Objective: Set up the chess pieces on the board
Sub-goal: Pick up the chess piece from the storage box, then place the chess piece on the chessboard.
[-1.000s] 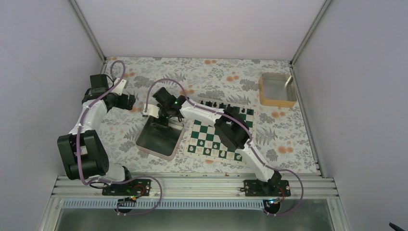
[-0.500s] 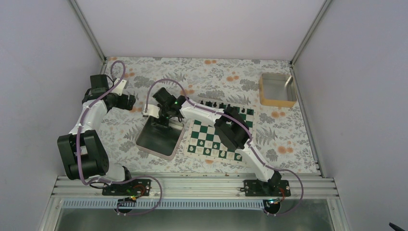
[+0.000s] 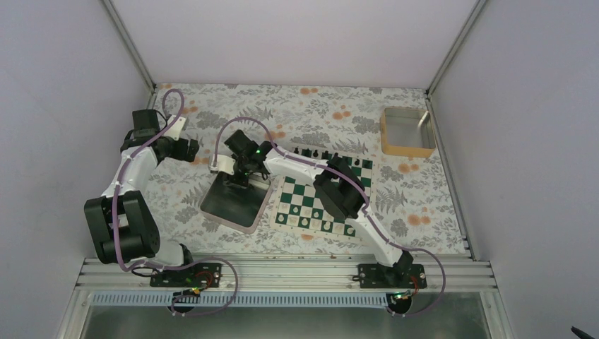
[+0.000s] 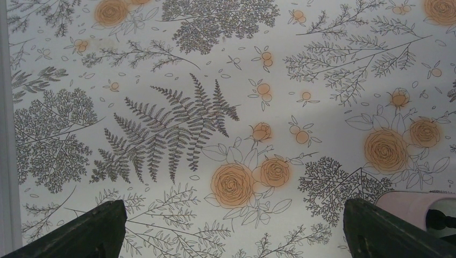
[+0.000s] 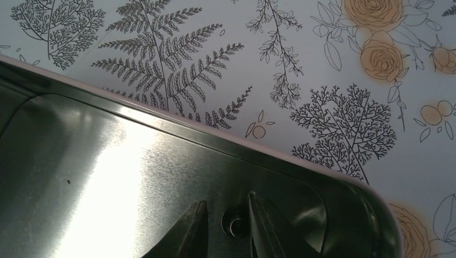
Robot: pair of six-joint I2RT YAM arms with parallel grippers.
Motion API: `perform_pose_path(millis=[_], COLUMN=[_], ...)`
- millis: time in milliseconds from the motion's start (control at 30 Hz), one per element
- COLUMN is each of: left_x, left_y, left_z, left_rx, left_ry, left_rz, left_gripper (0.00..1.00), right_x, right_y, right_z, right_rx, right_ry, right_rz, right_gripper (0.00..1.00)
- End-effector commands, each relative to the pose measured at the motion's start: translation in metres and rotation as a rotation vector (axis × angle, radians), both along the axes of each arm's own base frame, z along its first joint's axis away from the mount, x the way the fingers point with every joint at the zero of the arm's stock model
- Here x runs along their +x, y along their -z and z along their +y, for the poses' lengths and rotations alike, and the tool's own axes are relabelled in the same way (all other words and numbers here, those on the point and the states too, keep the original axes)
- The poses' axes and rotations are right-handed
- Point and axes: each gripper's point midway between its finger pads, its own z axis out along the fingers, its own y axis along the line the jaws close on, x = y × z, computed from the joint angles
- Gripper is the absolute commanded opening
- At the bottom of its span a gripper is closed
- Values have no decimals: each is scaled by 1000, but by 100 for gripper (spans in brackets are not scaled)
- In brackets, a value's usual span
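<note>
The green and white board lies right of centre. Several tiny black chess pieces stand along its far edge. My right gripper is low inside the metal tray. In the right wrist view its fingertips stand a little apart on either side of one small black piece on the tray floor. The piece sits close to the right finger, with a gap to the left one. My left gripper hovers wide open and empty over the floral cloth.
Pale pieces stand along the board's near edge. A yellow-rimmed container sits at the far right. The tray's pink rim corner shows at the lower right of the left wrist view. Walls and metal rails enclose the table.
The right wrist has shifted very slightly over the tray. The left arm has not moved.
</note>
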Motion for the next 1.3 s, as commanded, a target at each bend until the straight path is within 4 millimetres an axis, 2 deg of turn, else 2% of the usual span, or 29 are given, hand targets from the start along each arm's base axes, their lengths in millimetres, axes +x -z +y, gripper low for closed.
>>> perform_pose_path(millis=[0,267,433,600,667,733,900,1033,1133,1267], left_x=[1,0,1,1,1,1,1,2,3,3], left_y=[-10,-9,-10,-11,-11,-12,-15,-17,-16,-14], left_z=[-2,-2,-2,-1,0,0,3,4,6,7], left_rx=[-5,-5,-4,0,2,5,16,21,26,32], left_ry=[16,16,14,12,10,7,-3,-8,-15,-22], left_rz=[-40,-38,-43,-45,-44,-46,-53,-55,-52,-44], left_gripper=[100,100,100,100,100,100,100,100,100,100], right_x=[-4,-5,-5,-3,-3,-3,2,12,25,45], right_y=[15,19,10,-15,-29,-50,-98,-127,-129,-117], right_z=[2,2,5,6,4,-1,-30,-69,-107,-166], right_rx=[-27,-45,-30,2,14,34,73,85,66,32], right_ry=[-11,-13,-13,-8,-5,1,49,114,188,301], right_rz=[8,-9,-21,-44,-58,-83,-108,-132,-132,-110], right_gripper=[20,12,7,4,4,4,4,4,4,4])
